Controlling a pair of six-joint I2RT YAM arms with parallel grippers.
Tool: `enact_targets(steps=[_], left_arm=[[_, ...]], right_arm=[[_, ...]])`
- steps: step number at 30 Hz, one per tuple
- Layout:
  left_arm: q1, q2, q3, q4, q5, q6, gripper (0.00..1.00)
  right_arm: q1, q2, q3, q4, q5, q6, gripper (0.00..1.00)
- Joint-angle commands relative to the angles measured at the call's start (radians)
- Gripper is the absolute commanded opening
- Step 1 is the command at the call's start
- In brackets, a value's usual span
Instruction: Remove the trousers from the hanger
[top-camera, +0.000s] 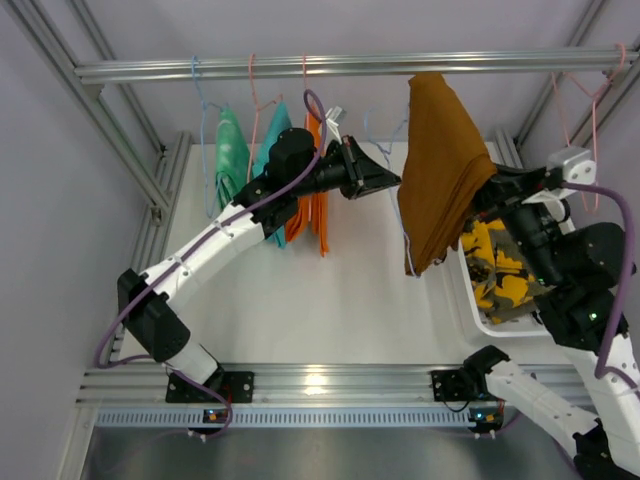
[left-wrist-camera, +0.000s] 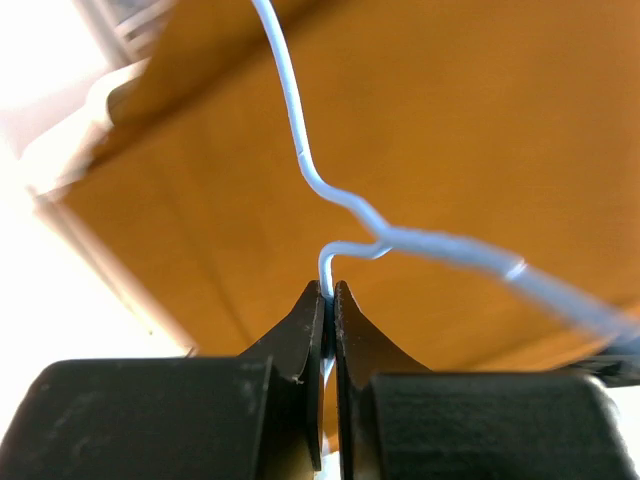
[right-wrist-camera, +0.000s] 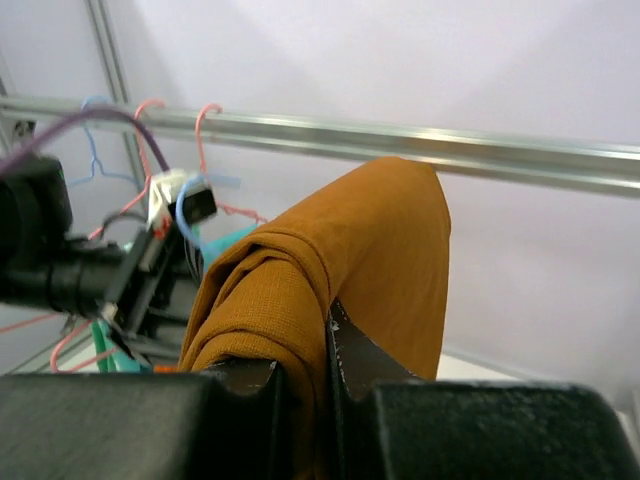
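Brown trousers (top-camera: 440, 180) are hanging far, right of centre, off rail (top-camera: 300, 68), over wire hanger (left-wrist-camera: 300, 150). R gripper (right-wrist-camera: 328, 340) is pinching their fold; L gripper (left-wrist-camera: 328, 295) is clamping the wire. Best approach, prob.: R pulling cloth slowly rightwards w/ L steadying the wire.

We see a white table (top-camera: 350, 290) w/ a white tray (top-camera: 478, 318) on its right side, & the yellow-and-dark trousers (top-camera: 497, 268) lie crumpled in that tray. Over the table's far edge a metal rail (top-camera: 300, 67) runs left to right, carrying wire hangers (top-camera: 596, 140); the green pair (top-camera: 230, 155), teal pair (top-camera: 268, 140) & orange pair (top-camera: 318, 215) hang there.
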Motion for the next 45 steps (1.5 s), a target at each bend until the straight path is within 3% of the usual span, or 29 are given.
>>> enact_targets(steps=[1, 7, 20, 27, 36, 45], left_arm=[[-0.006, -0.024, -0.051, 0.058, -0.025, 0.054, 0.00], [-0.012, -0.009, -0.085, 0.061, -0.030, 0.063, 0.00], [-0.014, 0.012, -0.055, 0.064, -0.024, 0.091, 0.00], [-0.009, 0.008, -0.045, 0.055, -0.022, 0.107, 0.00], [-0.001, 0.014, -0.039, 0.059, -0.010, 0.097, 0.00], [0.016, 0.009, -0.049, 0.059, -0.002, 0.077, 0.00]], right_arm=[[-0.037, -0.067, 0.168, 0.133, 0.021, 0.020, 0.00], [-0.092, -0.097, 0.269, 0.059, 0.061, -0.049, 0.00], [-0.198, -0.254, 0.246, -0.158, 0.391, -0.311, 0.00], [-0.247, -0.389, 0.101, -0.237, 0.561, -0.506, 0.00], [-0.307, -0.509, -0.045, -0.324, 0.675, -0.573, 0.00], [-0.310, -0.572, -0.329, -0.245, 0.702, -0.583, 0.00]])
